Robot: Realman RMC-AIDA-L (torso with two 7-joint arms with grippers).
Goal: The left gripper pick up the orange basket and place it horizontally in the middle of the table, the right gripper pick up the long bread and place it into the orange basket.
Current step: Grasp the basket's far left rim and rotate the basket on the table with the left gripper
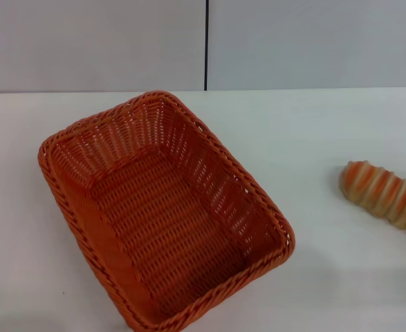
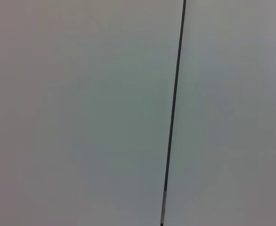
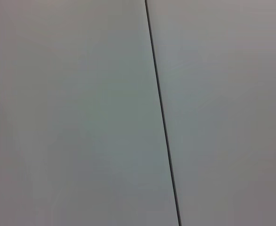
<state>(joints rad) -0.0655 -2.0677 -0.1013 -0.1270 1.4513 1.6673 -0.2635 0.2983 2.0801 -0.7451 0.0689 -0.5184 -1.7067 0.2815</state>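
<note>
Head view only: a large rectangular orange woven basket sits angled on the plain white table, left of centre; a ridged cream-and-orange long bread lies well apart at the right edge. Both wrist views show only grey wall panels with 1 dark seam; neither end effector is visible, so their state cannot be told.

Even, bright, diffuse light falls on the white bench; shadows are faint, with a soft one at its near left corner. No glare; slight softness overall.

The orange basket looks like woven wicker-style plastic, with openwork sides, a braided rim and a slight sheen. The long bread has a ridged, matt surface. The table is smooth, matt white.
</note>
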